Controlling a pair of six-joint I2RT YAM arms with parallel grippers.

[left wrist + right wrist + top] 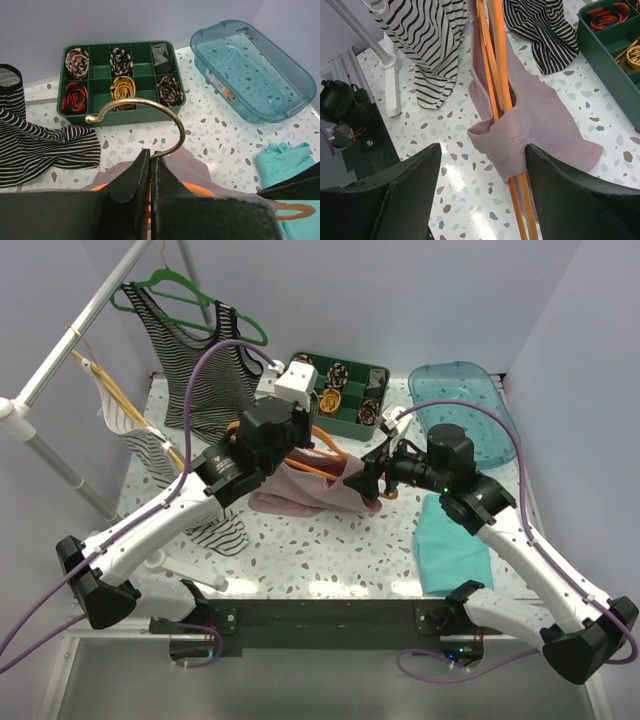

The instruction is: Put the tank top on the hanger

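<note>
1. Top view: the left fingers (303, 443) sit just in front of the green divided tray (300, 362), at the top of the orange hanger (330, 454). How tightly they grip cannot be told from up here. The pink tank top (305, 498) drapes from the hanger to the worktop (330, 560), in front of the tray. The right fingers (368, 478) are at its end nearest the clear teal bin (505, 415), which stands to the right of the tray. A teal cloth (450, 540) lies further forward of the tray, on that side.

2. Left wrist view: the left fingers (142, 172) are pressed together on the stem of the hanger's metal hook (150, 106). The hook arches up in front of the tray (120, 118). Tank top (192, 165) fabric and a bit of orange hanger (194, 188) show just beneath.

3. Right wrist view: the right fingers (410, 190) are spread wide and hold nothing. Between them a bunched edge of the tank top (545, 125) wraps the hanger's (497, 60) orange bars. A striped top (435, 35) hangs beyond, and a corner of the tray (600, 65) shows at upper right.
</note>
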